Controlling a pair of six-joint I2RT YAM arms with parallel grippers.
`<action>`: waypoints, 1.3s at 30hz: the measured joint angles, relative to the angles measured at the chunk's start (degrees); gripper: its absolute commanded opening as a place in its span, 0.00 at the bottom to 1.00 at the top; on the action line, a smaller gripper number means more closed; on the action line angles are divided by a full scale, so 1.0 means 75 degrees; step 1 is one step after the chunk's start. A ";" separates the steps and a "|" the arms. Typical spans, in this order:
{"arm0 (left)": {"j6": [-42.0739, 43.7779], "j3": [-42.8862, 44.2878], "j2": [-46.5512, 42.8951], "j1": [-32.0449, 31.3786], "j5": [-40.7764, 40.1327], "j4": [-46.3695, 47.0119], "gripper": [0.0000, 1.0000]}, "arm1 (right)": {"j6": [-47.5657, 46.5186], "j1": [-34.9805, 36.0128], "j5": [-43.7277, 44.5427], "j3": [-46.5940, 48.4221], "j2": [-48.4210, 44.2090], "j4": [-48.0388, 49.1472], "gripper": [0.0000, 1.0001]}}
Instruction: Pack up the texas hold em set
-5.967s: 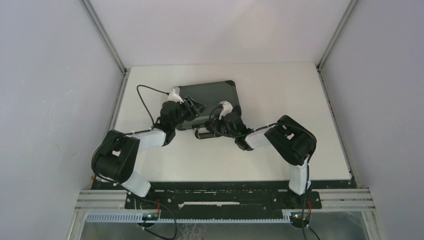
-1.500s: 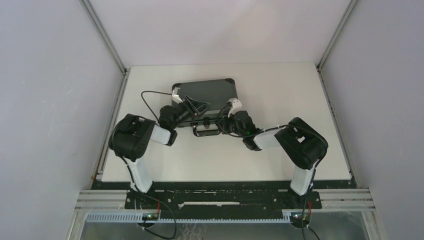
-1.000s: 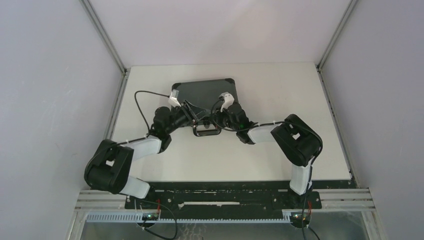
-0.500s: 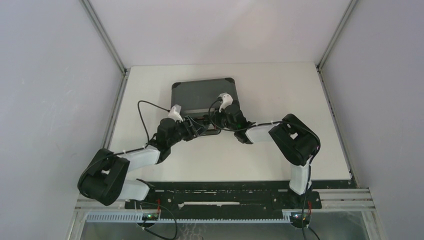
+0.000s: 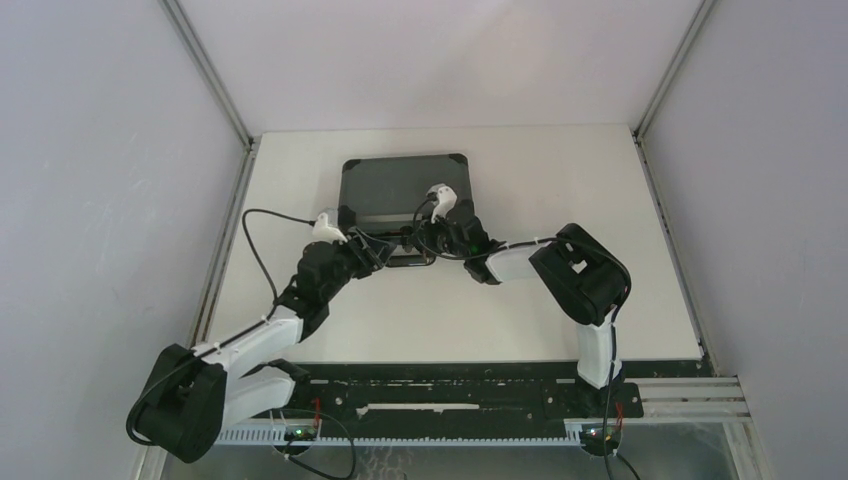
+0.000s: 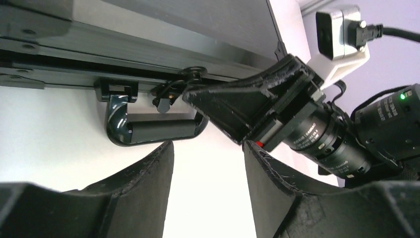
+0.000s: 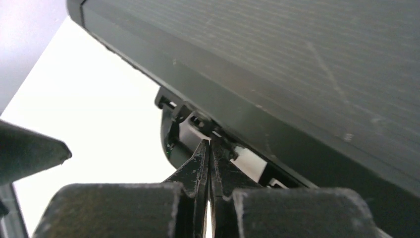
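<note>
The dark-grey briefcase [image 5: 400, 183] lies closed and flat on the table, its black handle [image 5: 408, 259] on the near edge. Chips, card boxes, dice and dealer buttons are out of view. My left gripper [image 5: 374, 250] is open and empty, just short of the handle [image 6: 153, 130], with its fingertips [image 6: 166, 151] apart over bare table. My right gripper [image 5: 420, 240] is shut, and its tips [image 7: 209, 145] touch the small latch [image 6: 171, 93] at the case's front edge [image 7: 277, 104], beside the handle [image 7: 171, 141]. In the left wrist view the right gripper [image 6: 190, 95] comes in from the right.
The white table [image 5: 560, 180] is walled by grey panels at left, right and back. The case sits at the back centre-left. The black rail [image 5: 450, 395] with the arm bases runs along the near edge. A camera cable [image 5: 255, 240] loops left of my left wrist.
My left gripper has pulled back from over the case lid to the near left and now sits before the handle. The case has shifted slightly back-left. My right gripper stays at the front edge.
</note>
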 measured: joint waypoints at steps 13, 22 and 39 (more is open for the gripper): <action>0.0041 0.0000 -0.0184 0.0117 -0.0391 -0.0335 0.59 | 0.0093 0.0219 0.0122 -0.0510 -0.0017 0.0029 0.06; -0.0026 0.0000 0.0624 0.0192 -0.0548 -0.0166 0.65 | 0.0408 -0.0009 0.0953 -0.0297 -0.0017 -0.0108 0.35; -0.0032 0.0020 0.1207 0.0353 -0.0586 0.0434 0.72 | 0.0388 -0.0274 0.0361 -0.0163 -0.0478 -0.0323 0.55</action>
